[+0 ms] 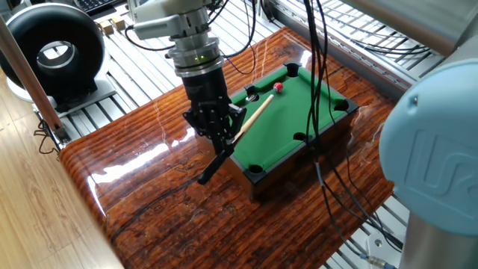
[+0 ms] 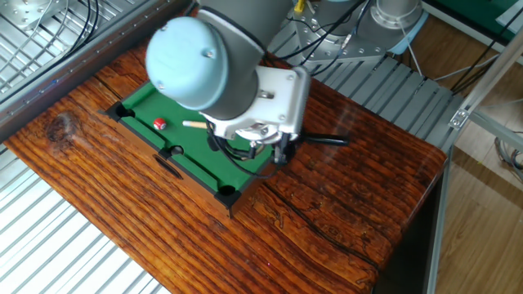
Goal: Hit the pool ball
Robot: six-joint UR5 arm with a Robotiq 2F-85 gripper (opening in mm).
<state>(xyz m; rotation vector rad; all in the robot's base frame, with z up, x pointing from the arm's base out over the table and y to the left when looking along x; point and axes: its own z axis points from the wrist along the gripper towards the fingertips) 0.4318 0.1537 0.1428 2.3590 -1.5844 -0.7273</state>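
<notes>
The pool ball (image 1: 278, 87) is a small red ball on the green felt of the mini pool table (image 1: 314, 90), near its far end; it also shows in the other fixed view (image 2: 159, 124). My gripper (image 1: 221, 133) is shut on the wooden cue stick (image 1: 252, 116), whose black butt (image 1: 213, 167) hangs low over the wood. The cue tip lies on the felt, short of the ball, with a gap between them. In the other fixed view the arm hides my gripper; only the cue tip (image 2: 194, 125) and butt (image 2: 327, 140) show.
The pool table has black pockets (image 1: 256, 169) at corners and sides. It rests on a glossy wooden tabletop (image 1: 149, 187). Black cables (image 1: 317, 112) hang across the pool table. A black round device (image 1: 52, 52) stands at back left.
</notes>
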